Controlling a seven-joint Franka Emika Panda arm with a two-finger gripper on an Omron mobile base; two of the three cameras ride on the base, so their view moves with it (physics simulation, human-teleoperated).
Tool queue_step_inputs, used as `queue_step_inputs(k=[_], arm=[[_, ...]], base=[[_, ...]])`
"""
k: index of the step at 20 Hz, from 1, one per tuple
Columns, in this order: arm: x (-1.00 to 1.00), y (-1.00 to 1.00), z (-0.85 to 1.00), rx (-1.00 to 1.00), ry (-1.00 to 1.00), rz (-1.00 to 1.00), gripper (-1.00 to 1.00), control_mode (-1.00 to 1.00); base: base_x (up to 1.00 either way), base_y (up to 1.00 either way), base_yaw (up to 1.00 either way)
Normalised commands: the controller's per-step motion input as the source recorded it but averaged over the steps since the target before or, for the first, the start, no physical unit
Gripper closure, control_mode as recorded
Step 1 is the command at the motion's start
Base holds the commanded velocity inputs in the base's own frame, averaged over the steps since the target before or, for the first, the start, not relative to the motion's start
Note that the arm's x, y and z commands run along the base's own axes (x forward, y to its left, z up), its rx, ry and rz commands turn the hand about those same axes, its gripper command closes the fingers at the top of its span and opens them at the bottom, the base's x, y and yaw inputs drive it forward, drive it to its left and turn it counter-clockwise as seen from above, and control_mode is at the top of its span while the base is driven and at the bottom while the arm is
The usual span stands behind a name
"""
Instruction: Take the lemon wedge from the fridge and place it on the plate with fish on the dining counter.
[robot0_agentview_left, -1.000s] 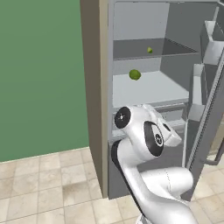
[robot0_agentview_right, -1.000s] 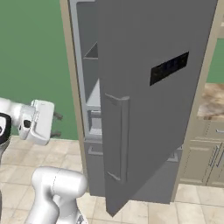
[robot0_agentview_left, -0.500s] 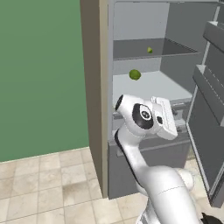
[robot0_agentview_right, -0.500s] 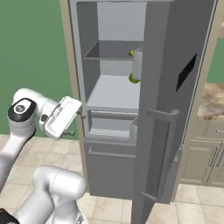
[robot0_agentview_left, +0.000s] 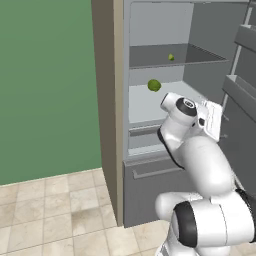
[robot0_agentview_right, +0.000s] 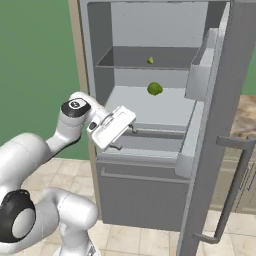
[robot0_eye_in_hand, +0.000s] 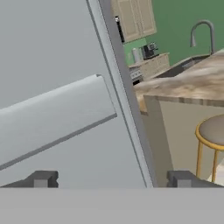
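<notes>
The fridge (robot0_agentview_left: 107, 100) (robot0_agentview_right: 145, 200) stands open, its door (robot0_agentview_right: 235, 115) swung wide to the right. The lemon wedge (robot0_agentview_left: 171, 57) (robot0_agentview_right: 150, 60) lies tiny and yellow-green around the middle of the upper shelf. My gripper (robot0_agentview_left: 219, 123) (robot0_agentview_right: 125, 138) (robot0_eye_in_hand: 111, 179) hangs open and empty in front of the lower shelf, well below the wedge, facing the inside of the door. Past the door's edge the hand view shows the dining counter (robot0_eye_in_hand: 188, 83) with its faucet (robot0_eye_in_hand: 202, 33). The plate with fish is out of view.
A round green fruit (robot0_agentview_left: 154, 85) (robot0_agentview_right: 155, 89) sits on the middle shelf. Door bins (robot0_agentview_right: 200, 75) jut out on the open door, which carries a long bar handle (robot0_agentview_right: 232, 190). A stool (robot0_eye_in_hand: 213, 131) stands by the counter. Green wall lies left of the fridge.
The fridge door has swung from partly open to wide open. My arm has swept right across the fridge front, and the gripper now faces the door's inner side.
</notes>
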Motion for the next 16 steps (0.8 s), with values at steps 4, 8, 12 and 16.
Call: queue_step_inputs(k=[4, 8, 12, 16], arm=[[-0.39, -0.97, 0.0, 0.0, -0.29, 0.11, -1.0, -1.0], [-0.69, -0.51, 0.01, 0.0, -0.34, 0.24, -1.0, -1.0], [-0.63, 0.37, 0.02, -0.07, -0.31, 0.12, -1.0, -1.0], [-0.04, 0.98, 0.01, -0.05, -0.08, 0.43, -1.0, -1.0]], base=[[0.0, 0.0, 0.0], [0.0, 0.0, 0.0], [0.0, 0.0, 0.0], [0.0, 0.0, 0.0]])
